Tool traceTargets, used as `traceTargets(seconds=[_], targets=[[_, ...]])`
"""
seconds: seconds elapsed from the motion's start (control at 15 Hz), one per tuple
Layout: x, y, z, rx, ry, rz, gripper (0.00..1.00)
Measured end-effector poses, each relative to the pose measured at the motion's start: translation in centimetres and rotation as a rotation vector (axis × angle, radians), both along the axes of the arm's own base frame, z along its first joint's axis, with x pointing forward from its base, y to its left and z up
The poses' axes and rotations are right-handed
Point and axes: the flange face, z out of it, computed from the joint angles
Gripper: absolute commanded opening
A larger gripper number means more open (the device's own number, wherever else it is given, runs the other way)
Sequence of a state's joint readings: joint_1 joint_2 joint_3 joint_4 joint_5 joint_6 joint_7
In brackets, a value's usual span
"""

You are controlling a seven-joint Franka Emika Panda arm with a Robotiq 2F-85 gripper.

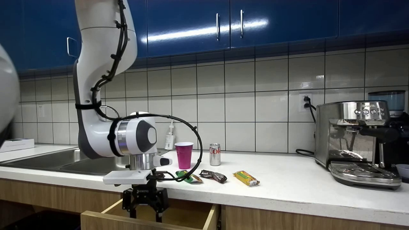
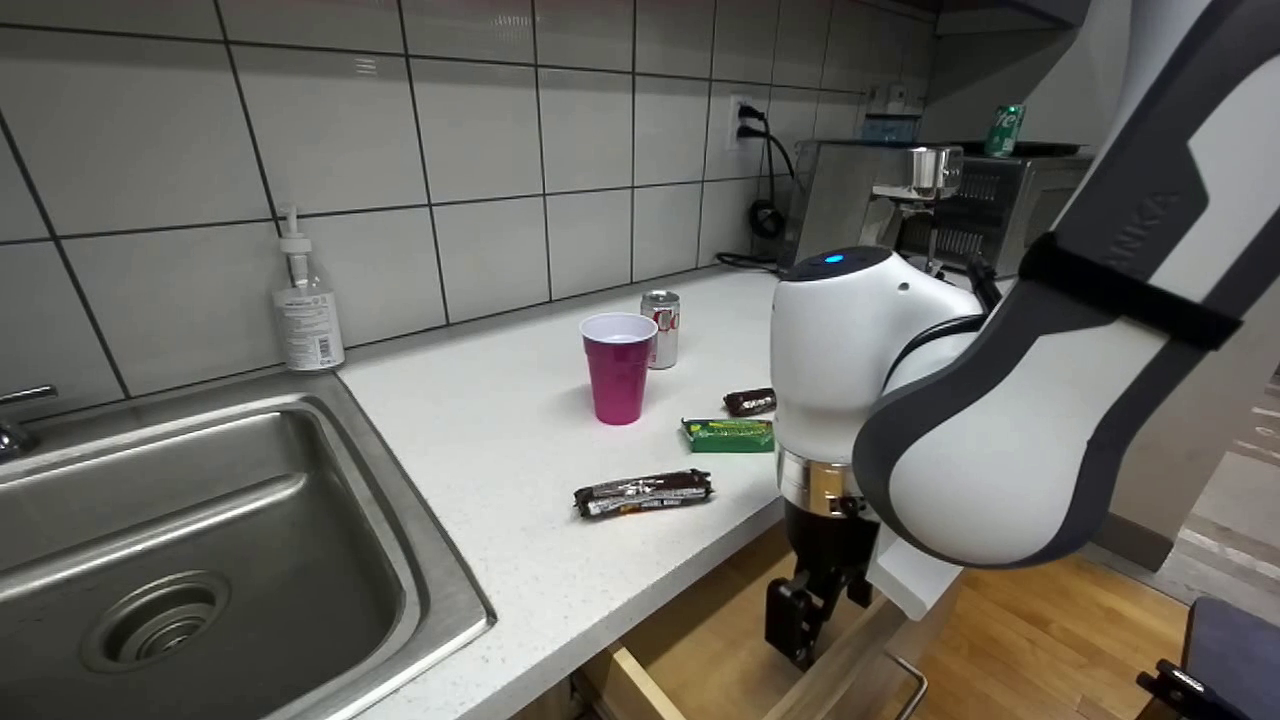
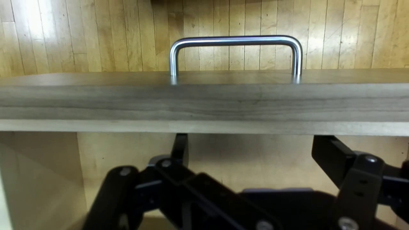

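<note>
While your end effector [image 1: 145,216] hangs inside open drawer [image 1: 212,217], fingers [image 3: 330,156] stand spread wide, nothing seen between them. Tips hidden behind front panel [image 3: 204,105] in wrist view; contact with it you cannot tell. Drawer sits below counter [image 1: 287,179], bar handle [image 3: 235,40] on panel's outer face. Judgement: check both fingers bear evenly before you load panel; keep force along drawer's slide, no twist. Mind height: white box [image 1: 124,178] above end effector could knock panel.
</note>
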State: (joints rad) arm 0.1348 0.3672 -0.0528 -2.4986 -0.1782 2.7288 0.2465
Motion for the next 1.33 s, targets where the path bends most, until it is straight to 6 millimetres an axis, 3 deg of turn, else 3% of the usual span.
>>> traceTargets(seconds=[0.93, 1.33], targets=[[-8.1, -0.2, 0.9, -0.002, 0.068, -0.032, 1.00], [-9.7, -0.4, 1.4, -0.005, 0.106, -0.057, 1.00]])
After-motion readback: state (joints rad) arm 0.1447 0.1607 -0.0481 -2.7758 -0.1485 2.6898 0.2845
